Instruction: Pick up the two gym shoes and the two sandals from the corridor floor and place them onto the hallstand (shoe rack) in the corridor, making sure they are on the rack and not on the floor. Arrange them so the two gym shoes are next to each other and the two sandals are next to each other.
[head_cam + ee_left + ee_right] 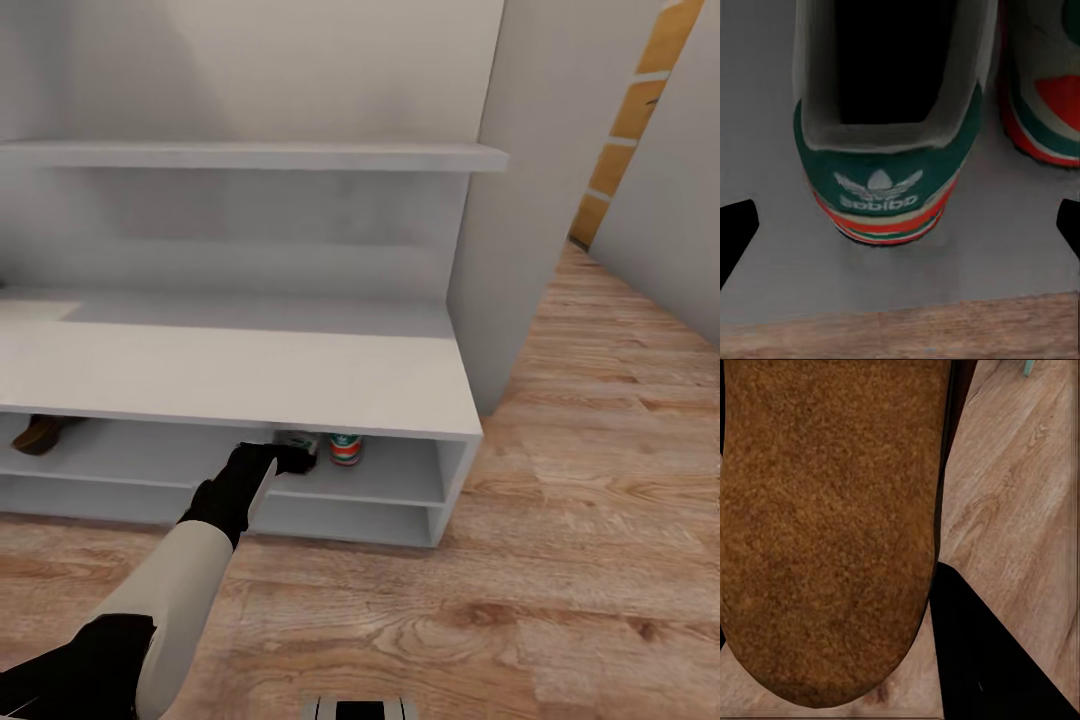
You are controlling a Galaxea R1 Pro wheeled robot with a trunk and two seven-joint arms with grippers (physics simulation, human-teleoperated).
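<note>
The left gripper, spread apart, sits at a gym shoe on the rack shelf, while the right gripper pinches a sandal.

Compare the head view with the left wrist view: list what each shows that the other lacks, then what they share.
Head view alone: the hallstand with its bench top and upper shelf, a sandal in the upper slot toward the robot's left, and the left arm reaching in.

Left wrist view alone: the heel logo on the nearer gym shoe and the open left end effector on either side of it.

Shared: both gym shoes side by side on the shelf, and the wood floor.
</note>
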